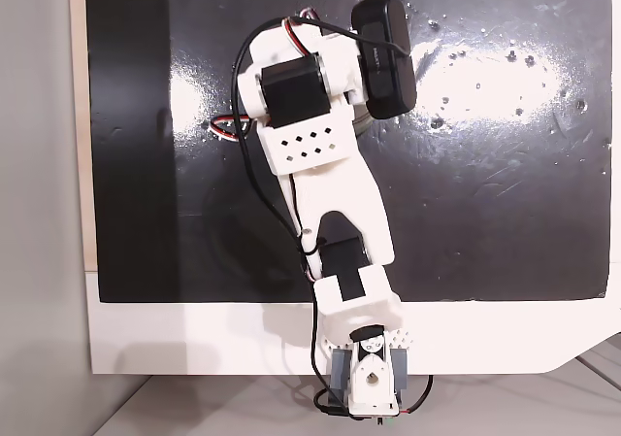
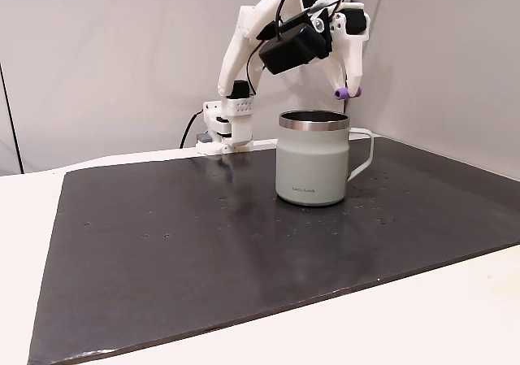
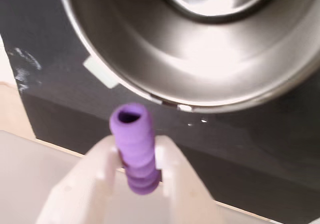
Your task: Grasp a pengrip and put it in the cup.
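The light-purple ribbed pengrip (image 3: 135, 146) is pinched between my white fingers (image 3: 172, 171) in the wrist view. My gripper (image 2: 349, 91) is shut on the pengrip (image 2: 350, 93) and hangs a short way above the right side of the cup's rim. The cup (image 2: 313, 158) is a round metal mug with a pale handle on its right, standing on the black mat. In the wrist view the cup's (image 3: 200, 49) shiny inner wall lies just beyond the pengrip. From above, the arm and a black camera box (image 1: 385, 57) cover the cup.
The black mat (image 2: 203, 251) spreads wide around the cup, on a white table. The arm's base (image 2: 227, 129) stands at the mat's far edge behind the cup. Small glossy specks dot the mat (image 1: 505, 77) near the cup.
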Motion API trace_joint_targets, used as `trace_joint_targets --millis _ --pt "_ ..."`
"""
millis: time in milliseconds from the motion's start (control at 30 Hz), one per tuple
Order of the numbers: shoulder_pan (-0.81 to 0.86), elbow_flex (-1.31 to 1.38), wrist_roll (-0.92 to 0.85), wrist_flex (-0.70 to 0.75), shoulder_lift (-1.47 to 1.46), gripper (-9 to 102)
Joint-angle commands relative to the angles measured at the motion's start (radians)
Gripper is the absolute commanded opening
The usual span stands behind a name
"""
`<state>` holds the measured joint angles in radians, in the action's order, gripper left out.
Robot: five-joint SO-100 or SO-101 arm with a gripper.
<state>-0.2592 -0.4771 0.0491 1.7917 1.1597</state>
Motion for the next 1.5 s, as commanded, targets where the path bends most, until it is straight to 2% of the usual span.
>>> trace_joint_targets --millis 0,133,600,933,1100,1467 --pt "0.002 0.129 0.017 0.006 -0.034 0" --pt "0.034 0.164 0.017 0.008 -0.054 0" --pt "0.129 -0.132 -0.037 0.009 0.138 0" --pt "0.155 -0.167 -0.054 0.009 0.138 0" --pt "0.153 -0.167 -0.052 0.009 0.143 28" --pt "0.152 -0.167 -0.066 0.009 0.149 30"
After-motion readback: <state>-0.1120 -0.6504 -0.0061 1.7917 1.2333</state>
